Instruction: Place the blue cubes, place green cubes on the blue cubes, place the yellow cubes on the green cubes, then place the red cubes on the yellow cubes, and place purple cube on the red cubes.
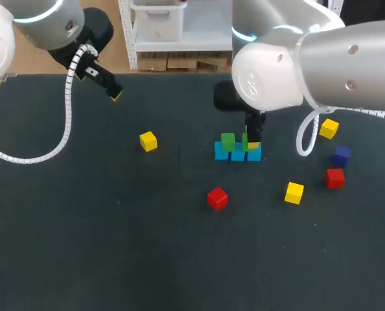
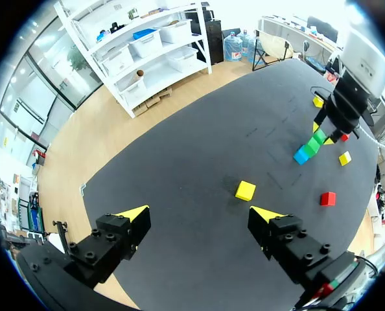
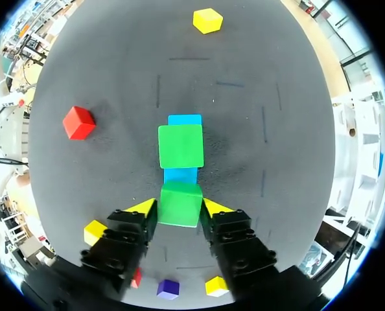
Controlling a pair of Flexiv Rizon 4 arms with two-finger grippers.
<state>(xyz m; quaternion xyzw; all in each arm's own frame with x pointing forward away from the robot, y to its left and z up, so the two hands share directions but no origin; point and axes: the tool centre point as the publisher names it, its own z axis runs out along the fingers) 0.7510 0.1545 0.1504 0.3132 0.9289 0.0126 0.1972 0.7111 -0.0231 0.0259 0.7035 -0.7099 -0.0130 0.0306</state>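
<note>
**Green cube number two at the blue row**

Right gripper point(image 3: 179, 208) is opening around a green cube point(image 3: 180, 197), right over one end of the blue row point(image 1: 238, 153). The other green cube point(image 1: 227, 141) sits on that row. Left gripper point(image 2: 199, 217) gapes wide, well away from it.

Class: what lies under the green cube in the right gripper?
A row of blue cubes sits below the green cube in the right gripper. The cube covers the blue top directly beneath it, so contact cannot be judged.
</note>
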